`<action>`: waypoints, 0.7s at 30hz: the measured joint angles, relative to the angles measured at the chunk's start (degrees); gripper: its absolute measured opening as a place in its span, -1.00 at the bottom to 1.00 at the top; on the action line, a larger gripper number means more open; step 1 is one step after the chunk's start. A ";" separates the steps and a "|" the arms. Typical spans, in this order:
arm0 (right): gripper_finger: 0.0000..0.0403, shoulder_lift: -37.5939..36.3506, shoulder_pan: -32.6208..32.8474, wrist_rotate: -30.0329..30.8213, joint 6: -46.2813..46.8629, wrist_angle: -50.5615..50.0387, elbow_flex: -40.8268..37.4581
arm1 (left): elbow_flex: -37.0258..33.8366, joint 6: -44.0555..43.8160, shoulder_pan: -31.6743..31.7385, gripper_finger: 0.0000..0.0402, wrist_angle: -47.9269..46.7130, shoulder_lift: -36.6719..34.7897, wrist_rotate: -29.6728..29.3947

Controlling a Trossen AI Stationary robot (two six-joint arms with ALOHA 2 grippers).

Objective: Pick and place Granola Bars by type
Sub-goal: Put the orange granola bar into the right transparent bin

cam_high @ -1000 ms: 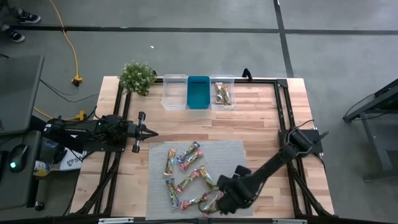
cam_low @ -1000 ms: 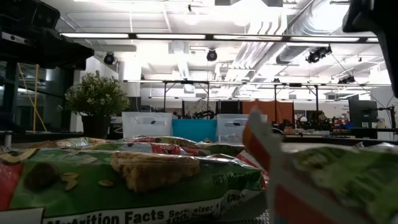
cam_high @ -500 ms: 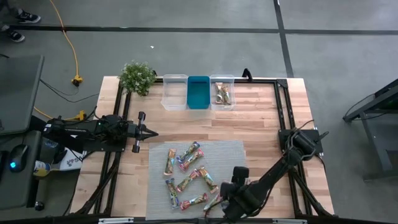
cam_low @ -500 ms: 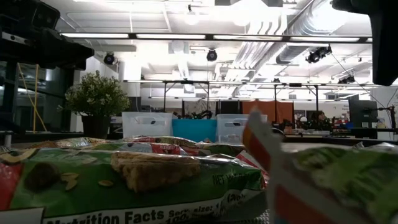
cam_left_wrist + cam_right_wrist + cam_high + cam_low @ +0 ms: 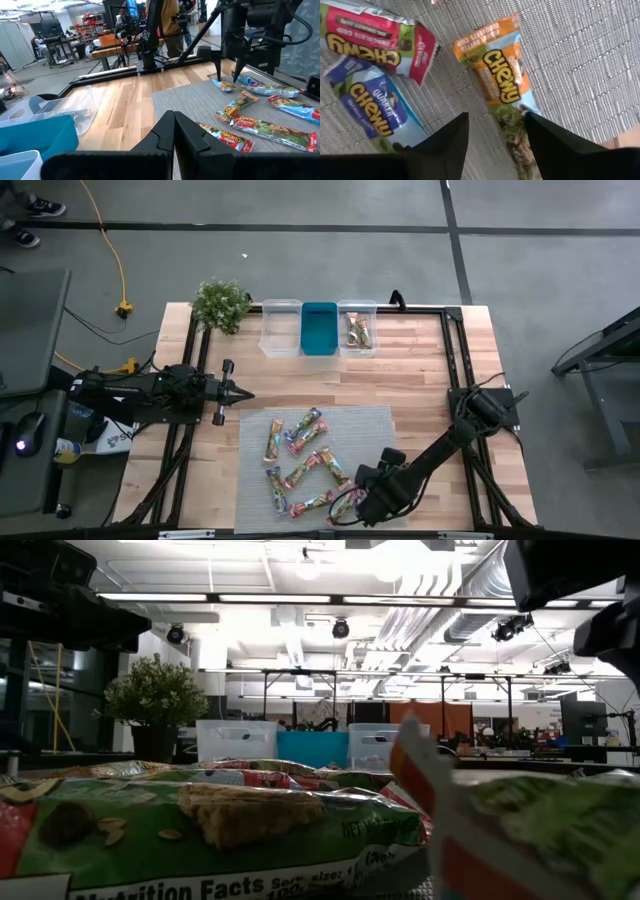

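Several granola bars crowd mat's near edge — right tool there.

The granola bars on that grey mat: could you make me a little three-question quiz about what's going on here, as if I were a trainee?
1. True or false: the right gripper hangs open just above an orange-wrapped bar.
2. Which bin at the table's far edge already holds bars: A the left clear bin, B the teal bin, C the right clear bin?
3. Fill in: the left gripper waits off the grey mat, its fingers ____.

Key: 1 true; 2 C; 3 shut.
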 joint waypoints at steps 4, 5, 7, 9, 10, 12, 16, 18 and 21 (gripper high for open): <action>0.03 -0.03 -0.28 -0.37 0.93 0.94 -0.80 | -0.01 0.00 0.00 -1.00 0.00 -0.01 0.00; 0.06 -0.03 -0.28 -0.22 1.20 0.98 -0.80 | -0.01 0.00 -0.01 -1.00 0.00 0.00 0.00; 0.12 -0.03 -0.30 0.16 1.52 1.02 -0.90 | -0.01 -0.01 0.00 -1.00 0.00 0.00 0.00; 0.16 -0.03 -0.31 0.58 1.51 1.02 -0.91 | -0.02 0.00 0.00 -1.00 0.00 0.00 -0.01; 0.17 -0.02 -0.35 1.02 1.51 1.01 -0.91 | -0.01 -0.01 -0.01 -1.00 0.00 -0.01 0.00; 0.18 -0.01 -0.35 2.28 1.51 1.05 -0.91 | -0.02 0.00 0.00 -1.00 0.00 0.00 0.00; 0.17 0.04 -0.39 2.98 1.44 1.11 -0.91 | 0.00 -0.01 -0.02 -1.00 0.00 0.00 -0.01; 0.15 0.06 -0.39 3.36 1.22 1.05 -0.91 | -0.01 -0.01 -0.02 -1.00 0.00 -0.01 -0.01; 0.12 0.08 -0.39 3.43 0.16 0.98 -0.91 | -0.01 -0.01 -0.01 -1.00 0.00 0.00 0.00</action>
